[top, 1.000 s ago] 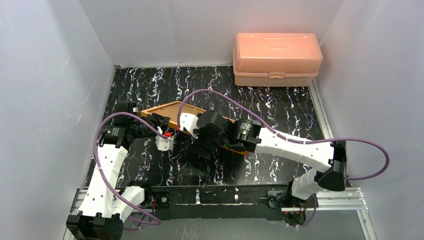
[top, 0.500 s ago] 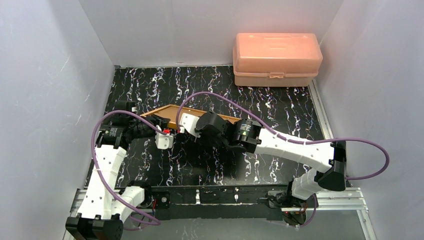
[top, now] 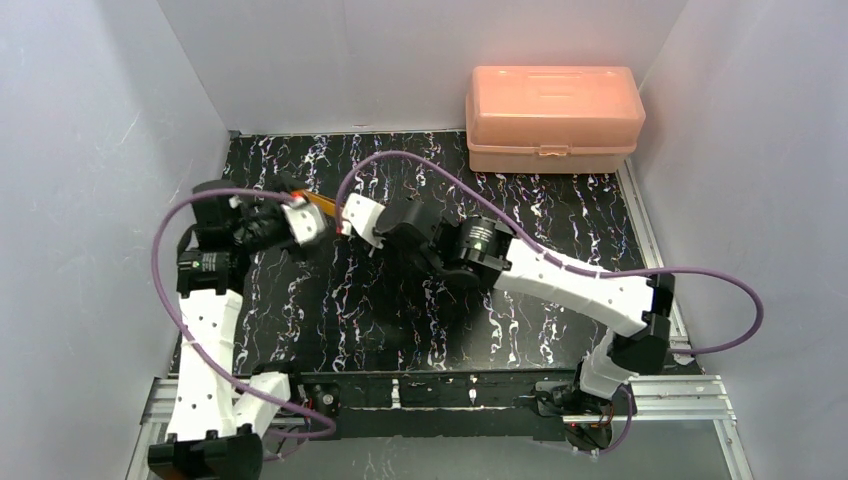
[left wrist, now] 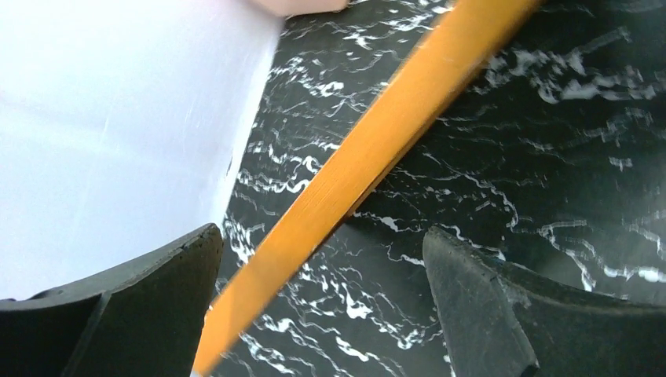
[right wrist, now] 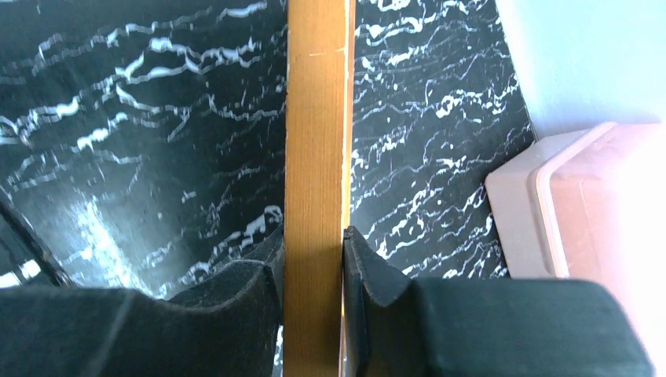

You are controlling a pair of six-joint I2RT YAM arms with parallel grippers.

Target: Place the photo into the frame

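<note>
The right end effector (right wrist: 312,245) was closed narrow on the frame (right wrist: 316,118), its two dark fingers (right wrist: 236,302) pressed against either side of one orange-brown wooden rail. In the right wrist view that rail ran straight away from the grip. The black, white-veined bench (right wrist: 141,118) lay behind it on both sides, and the pink box (right wrist: 581,196) stood off to the right against a pale wall (right wrist: 581,55).

The left end effector (left wrist: 322,236) stood wide, its fingers well apart. A rail of the frame crossed the gap on a slant, from low beside the finger at the left of the left wrist view up toward the top right. It ran just beside that finger and well clear of the other. Whether it touched the near finger could not be told.

From above, the two end effectors sat close together over the back-left part of the bench. The frame showed only as a short orange sliver between them, seen edge-on. Whether any part of it rested on the bench could not be told. The left arm (top: 205,330) rose along the left wall (top: 90,200), and the right arm (top: 570,280) reached across from its base at the near right. A purple cable (top: 400,154) looped over each arm. The pink box sat closed in the back-right corner, well apart from the frame.
</note>
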